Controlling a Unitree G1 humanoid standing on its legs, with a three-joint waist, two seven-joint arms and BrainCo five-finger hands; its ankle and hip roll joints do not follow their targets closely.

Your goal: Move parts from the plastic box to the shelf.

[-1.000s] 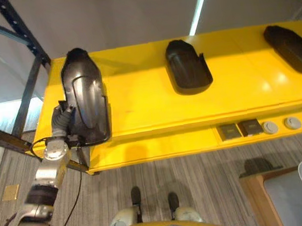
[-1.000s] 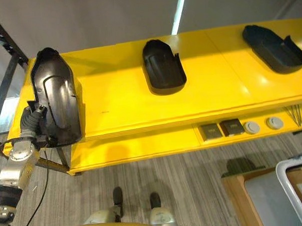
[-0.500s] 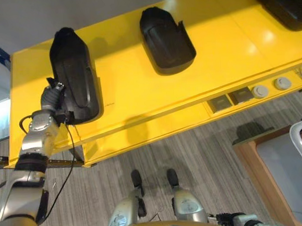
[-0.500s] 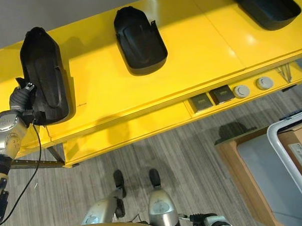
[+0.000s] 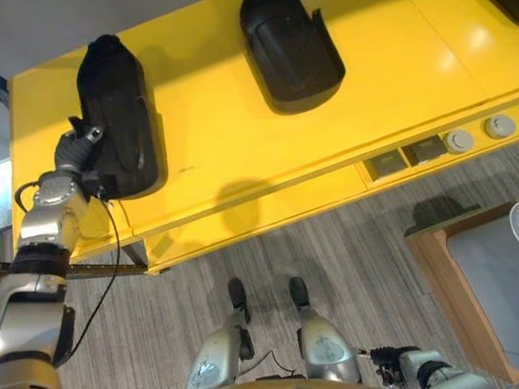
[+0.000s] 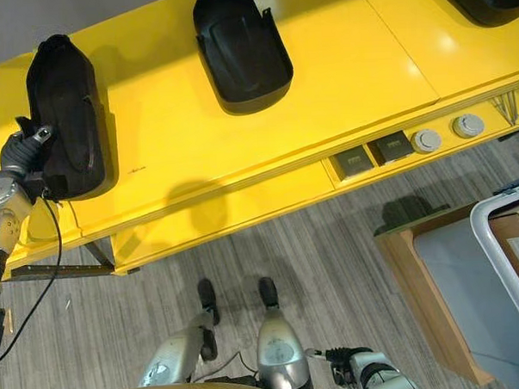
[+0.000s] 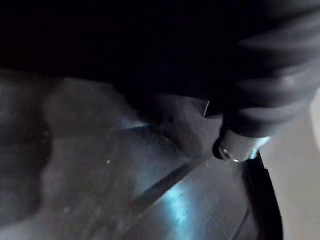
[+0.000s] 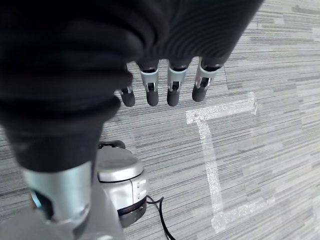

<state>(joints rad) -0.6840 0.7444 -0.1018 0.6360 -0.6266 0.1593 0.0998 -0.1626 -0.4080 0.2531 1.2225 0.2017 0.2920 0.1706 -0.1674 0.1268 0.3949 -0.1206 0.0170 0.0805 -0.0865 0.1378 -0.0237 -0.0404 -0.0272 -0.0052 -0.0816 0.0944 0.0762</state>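
The left hand sat against the near left edge of a black moulded part that lay flat on the yellow shelf. A second earlier the same part overhung the shelf's front edge by the hand; now it rested wholly on the yellow surface, so it had been pushed further in, though the head camera had also swung between the pictures. Whether the fingers were curled on the part's rim or merely pressed against it could not be told: the left wrist view gave a dark close surface of the part and the thumb, but no other clear fingers. To the right of the hand, well apart, a second black part lay on the shelf. The right hand hung low with fingers straight and relaxed, holding nothing, above the striped floor. By my reading this part was placed, leaving the hand to let go and draw back.
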